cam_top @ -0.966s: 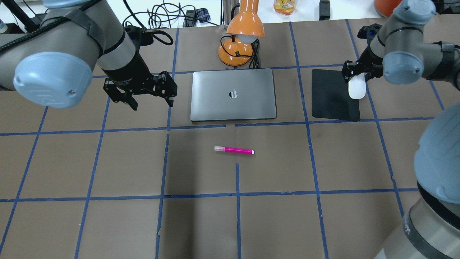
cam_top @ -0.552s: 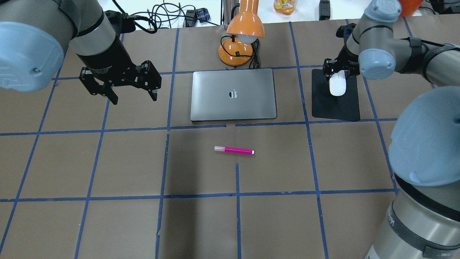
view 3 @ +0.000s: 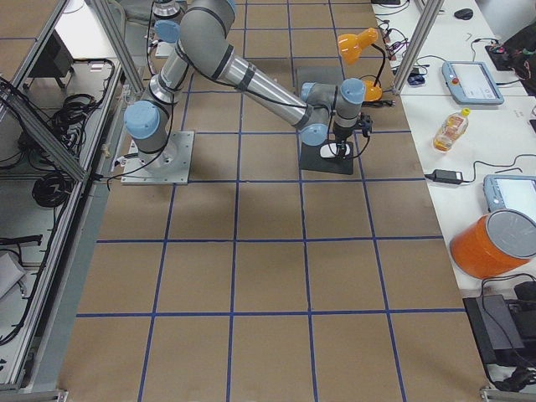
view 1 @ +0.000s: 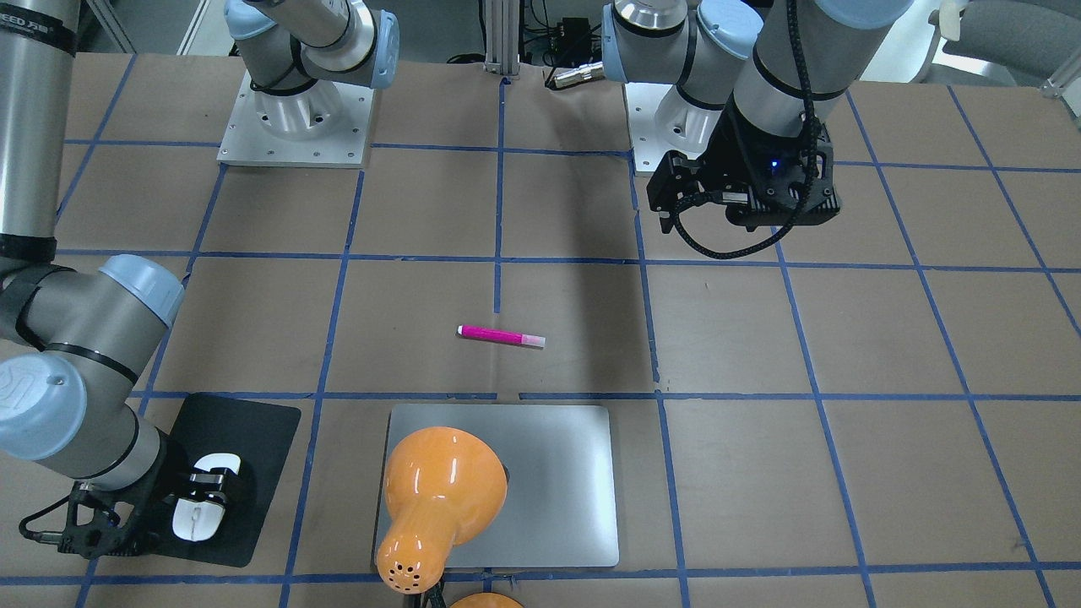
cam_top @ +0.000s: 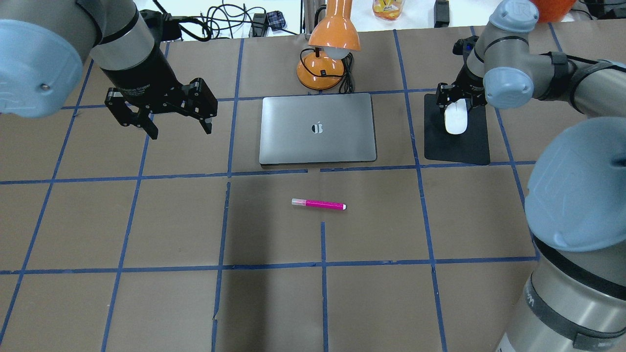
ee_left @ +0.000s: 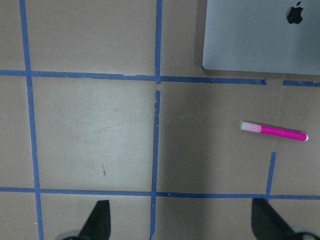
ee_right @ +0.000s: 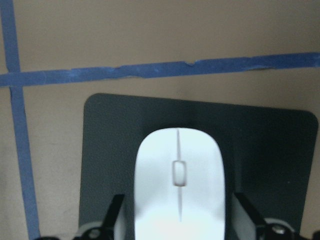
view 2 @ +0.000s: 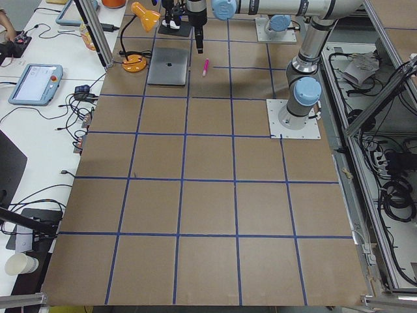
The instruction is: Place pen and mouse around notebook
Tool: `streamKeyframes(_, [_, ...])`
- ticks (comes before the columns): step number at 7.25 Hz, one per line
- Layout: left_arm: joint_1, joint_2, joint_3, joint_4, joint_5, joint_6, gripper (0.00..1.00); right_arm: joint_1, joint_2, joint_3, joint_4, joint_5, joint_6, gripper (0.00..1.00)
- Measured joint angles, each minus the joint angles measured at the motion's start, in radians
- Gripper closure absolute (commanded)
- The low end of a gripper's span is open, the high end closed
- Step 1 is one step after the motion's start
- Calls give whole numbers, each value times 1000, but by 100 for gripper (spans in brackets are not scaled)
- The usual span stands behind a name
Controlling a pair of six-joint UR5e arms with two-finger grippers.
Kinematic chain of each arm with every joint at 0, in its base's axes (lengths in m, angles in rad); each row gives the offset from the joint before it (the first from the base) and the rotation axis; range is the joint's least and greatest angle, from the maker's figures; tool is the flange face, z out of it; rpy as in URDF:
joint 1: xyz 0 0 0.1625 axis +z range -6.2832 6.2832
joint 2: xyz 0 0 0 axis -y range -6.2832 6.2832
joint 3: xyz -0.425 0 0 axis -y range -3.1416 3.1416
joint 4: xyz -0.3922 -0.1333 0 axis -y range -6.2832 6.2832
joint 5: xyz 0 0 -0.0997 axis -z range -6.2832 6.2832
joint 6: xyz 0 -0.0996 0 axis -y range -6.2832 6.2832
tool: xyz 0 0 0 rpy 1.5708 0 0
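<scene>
The white mouse (cam_top: 456, 120) is on or just above the black mat (cam_top: 457, 149); I cannot tell whether it touches. My right gripper (cam_top: 456, 108) is opening around the mouse (ee_right: 179, 190), a finger on each side. The pink pen (cam_top: 319, 204) lies on the brown table in front of the silver notebook (cam_top: 318, 128), about a hand's width from its near edge. My left gripper (cam_top: 181, 132) hangs open and holds nothing, left of the notebook and above the table. The left wrist view shows the pen (ee_left: 273, 131) and a corner of the notebook (ee_left: 260, 40).
An orange desk lamp (cam_top: 327, 49) stands behind the notebook, and its shade (view 1: 439, 498) overhangs the notebook in the front-facing view. Cables and a bottle lie beyond the table's far edge. Blue tape lines grid the brown table top.
My right gripper has carried the mouse leftward from the mat's right edge to over its middle. My left gripper has risen a little, still open.
</scene>
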Motion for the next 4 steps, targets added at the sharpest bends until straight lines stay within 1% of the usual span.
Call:
streamKeyframes(1, [3, 2, 0, 0, 0, -1, 0, -1, -10, -4, 16, 0, 0, 0])
streamKeyframes(2, [6, 3, 1, 0, 1, -2, 0, -1, -40, -6, 57, -1, 1, 0])
streamKeyframes(3, [8, 3, 1, 0, 3, -1, 0, -1, -95, -7, 132, -7, 1, 0])
streamKeyframes(4, [10, 2, 1, 0, 6, 0, 0, -1, -170, -4, 235, -20, 2, 0])
